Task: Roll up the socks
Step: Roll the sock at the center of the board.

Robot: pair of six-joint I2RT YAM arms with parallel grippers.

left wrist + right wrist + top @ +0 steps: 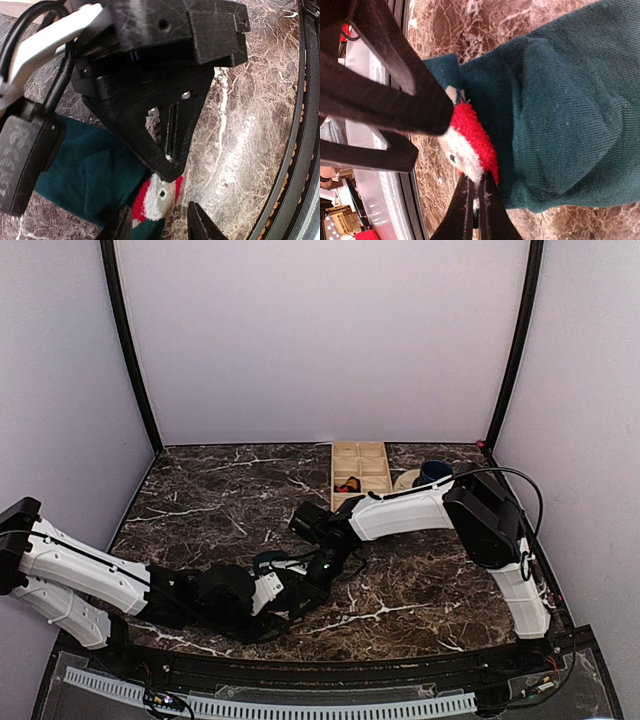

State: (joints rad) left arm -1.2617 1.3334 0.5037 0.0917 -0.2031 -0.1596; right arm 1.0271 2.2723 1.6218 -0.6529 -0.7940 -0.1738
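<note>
1. Marbled table (200,490): work gathered near its front edge, where both arms meet. Judged as the start of the rolling step, with nothing wound into a roll yet.
2. Wooden compartment tray (375,465), standing well apart at the back edge: something red and black in one left-hand compartment, too small to identify.
3. Teal sock (560,115): lying flat on the table, loosely folded, with a fuzzy red-and-white patch (470,135) poking out at its near end. Cannot tell whether that patch belongs to the second, patterned sock.
4. Dark blue mug (435,472): just right of the tray, contents hidden.
5. Left pincer (159,220): spread, fingers either side of the patch, gripping nothing.
6. Right pincer (478,185): pressed together, tips at the patch's edge. Cannot tell whether any cloth is nipped.
7. Next move, as a judgement: closing the spread pincer on the sock's end and turning it over along the length, with the other end pinned. Soft cloth likely to slip or unfold.
</note>
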